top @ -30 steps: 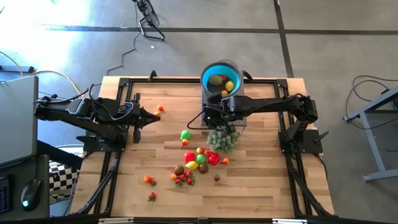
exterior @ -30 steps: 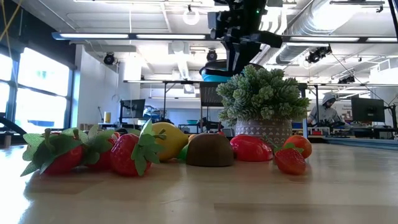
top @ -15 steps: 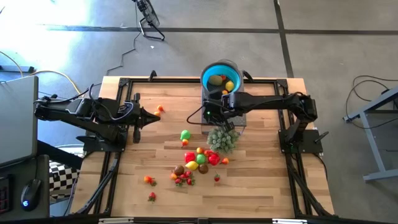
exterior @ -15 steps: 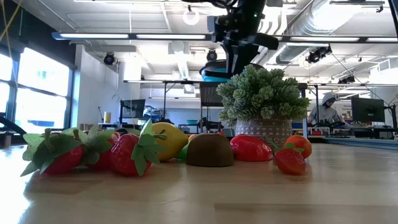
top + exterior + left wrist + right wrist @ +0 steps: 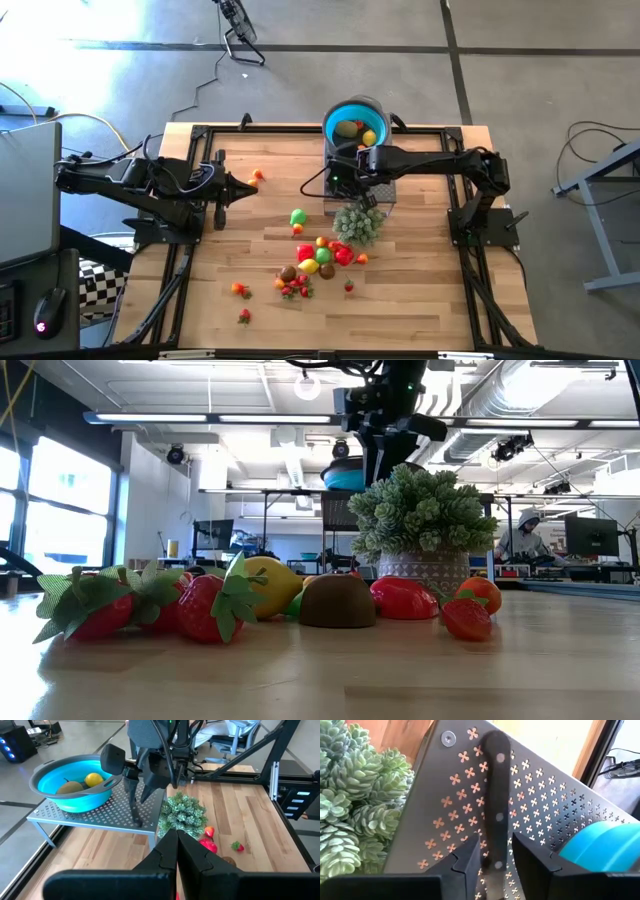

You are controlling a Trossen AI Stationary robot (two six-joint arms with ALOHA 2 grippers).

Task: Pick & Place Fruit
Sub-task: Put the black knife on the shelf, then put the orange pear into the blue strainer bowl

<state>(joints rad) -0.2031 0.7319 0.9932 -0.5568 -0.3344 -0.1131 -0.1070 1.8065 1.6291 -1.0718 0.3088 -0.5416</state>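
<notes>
two arms at the table. right gripper (image 5: 352, 186) poised over the perforated metal shelf (image 5: 385, 190) at the far middle, fingers apart, straddling the black-handled knife (image 5: 494, 815) lying on that shelf; whether the pads touch the handle cannot be told. left gripper (image 5: 176, 851) waiting at the far left of the table, fingers pressed together on nothing.

one blue bowl (image 5: 356, 123) on the far end of the shelf, three fruits countable inside from above; only two, a yellow and a brownish one, visible in the left wrist view. main heap of fruit (image 5: 322, 256) on the wood near of the pale green bushy cluster (image 5: 358, 222), roughly a dozen pieces, with one green fruit (image 5: 298, 216) left of the cluster and two orange pieces (image 5: 258, 174) just beside the left gripper.

knife seen clearly only in the right wrist view. person (image 5: 522, 535) at a far desk seen only in the low view.
</notes>
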